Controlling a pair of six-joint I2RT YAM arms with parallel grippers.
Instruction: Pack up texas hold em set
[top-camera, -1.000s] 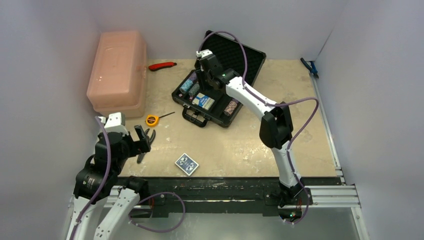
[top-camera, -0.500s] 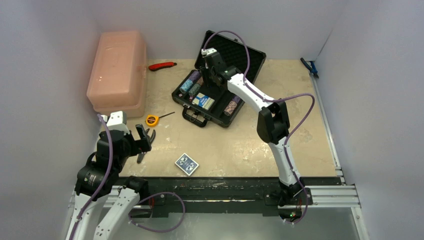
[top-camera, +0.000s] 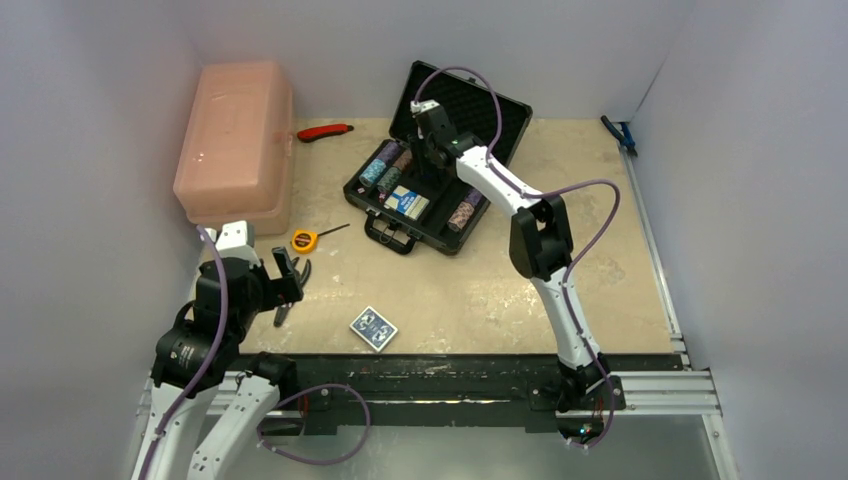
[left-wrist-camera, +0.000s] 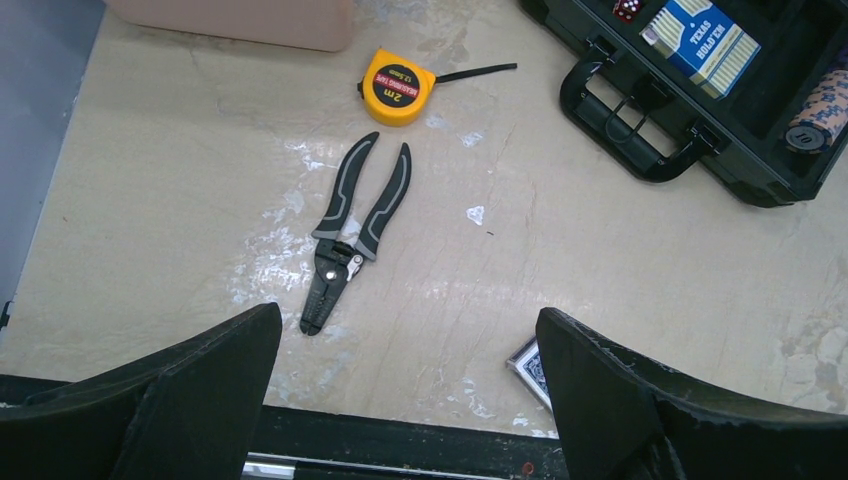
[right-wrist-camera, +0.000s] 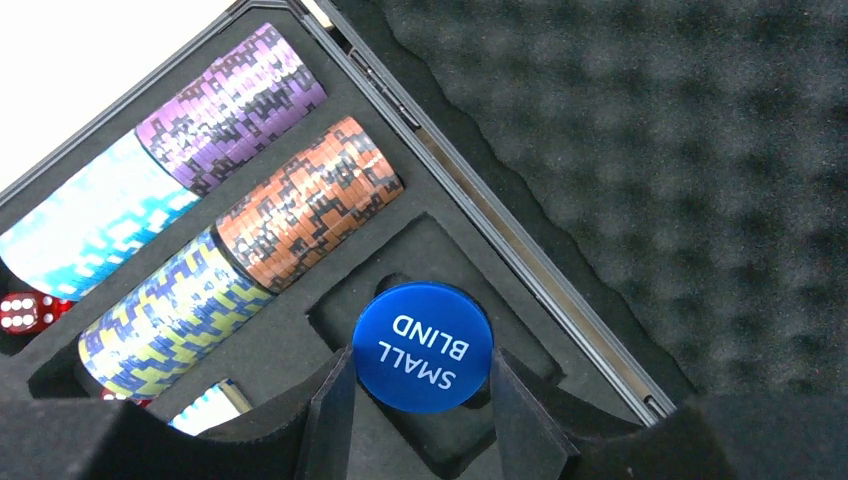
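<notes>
Now the right gripper (right-wrist-camera: 421, 372) pinches the round blue disc (right-wrist-camera: 423, 340) edge-on over a foam recess in the black case (right-wrist-camera: 420, 240), while the left gripper (left-wrist-camera: 405, 330) hangs wide apart above the pliers (left-wrist-camera: 350, 240).

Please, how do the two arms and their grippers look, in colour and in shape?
The left arm and the right arm both have white links and black joints. A purple cable runs along each arm. The left gripper and the right gripper each have two matte black, wedge-shaped fingers. No markings on them can be read.
</notes>
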